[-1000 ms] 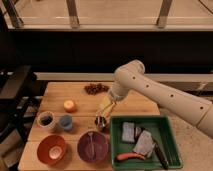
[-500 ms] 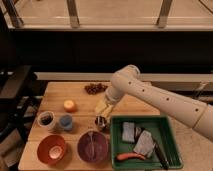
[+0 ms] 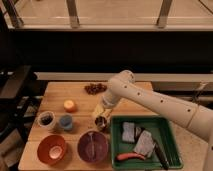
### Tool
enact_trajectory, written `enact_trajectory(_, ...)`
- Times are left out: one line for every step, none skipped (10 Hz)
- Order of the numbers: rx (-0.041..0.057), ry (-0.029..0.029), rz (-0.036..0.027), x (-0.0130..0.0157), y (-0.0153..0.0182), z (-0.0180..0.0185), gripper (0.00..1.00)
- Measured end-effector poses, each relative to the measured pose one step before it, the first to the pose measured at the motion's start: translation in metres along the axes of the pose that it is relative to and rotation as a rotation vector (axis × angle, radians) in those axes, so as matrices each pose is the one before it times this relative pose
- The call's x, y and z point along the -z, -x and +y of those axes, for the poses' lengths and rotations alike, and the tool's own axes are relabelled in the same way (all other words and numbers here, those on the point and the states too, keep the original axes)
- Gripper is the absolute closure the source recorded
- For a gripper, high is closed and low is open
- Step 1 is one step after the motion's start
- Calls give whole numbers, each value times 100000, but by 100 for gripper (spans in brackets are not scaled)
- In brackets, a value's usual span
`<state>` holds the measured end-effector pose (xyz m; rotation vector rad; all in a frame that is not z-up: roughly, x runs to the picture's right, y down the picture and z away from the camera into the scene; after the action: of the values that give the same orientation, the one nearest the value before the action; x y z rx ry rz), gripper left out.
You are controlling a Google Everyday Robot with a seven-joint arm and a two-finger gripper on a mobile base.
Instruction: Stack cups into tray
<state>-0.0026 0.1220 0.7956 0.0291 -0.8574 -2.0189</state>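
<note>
Well to the left of the green tray [image 3: 150, 118], a pale-rimmed dark cup [image 3: 46, 120] is seen standing upright, and an orange bowl [image 3: 51, 149] is set nearer the front edge of the wooden table [image 3: 55, 92]. Next along, still left of the tray, the light blue cup [image 3: 65, 121] is found upright, mouth up and axis vertical, just beside the pale-rimmed cup and outside the tray. A small orange fruit [image 3: 70, 105] is placed just behind it. Closer to the tray, a purple bowl [image 3: 92, 146] is parked almost against the tray's left wall, and a dark cluster [image 3: 95, 88] lies far back on the table. Just off the tray's back-left corner the metal cup [image 3: 103, 125] is seen upright on the wood, mouth up. The gripper [image 3: 101, 119] is held right down on it from above; it is open, not clenched. The tray's long axis is laid left to right, along the table's front edge, and grey cloth-like pieces [image 3: 145, 144], an orange-red item [image 3: 129, 156] and a dark utensil [image 3: 161, 155] are held inside. The white arm [image 3: 160, 102] is stretched over it from the right. Behind, a dark wall and a bright railed ledge are seen.
</note>
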Motion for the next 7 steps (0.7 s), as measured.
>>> enact_trajectory(-1134, -1953, -793, -878, 419, 187, 22)
enact_trajectory(-983, -1409, -532, -590, 274, 104, 22)
enact_trajectory(-1027, -1402, -625, -573, 294, 118, 22)
enact_trajectory(-866, -1089, -441, -396, 267, 149, 22)
enact_trajectory(-1341, -1785, -363, -480, 392, 224, 22)
enact_trajectory(-1413, -3482, 219, -503, 439, 354, 22)
enact_trajectory(-1602, -3319, 398, -247, 392, 378, 22)
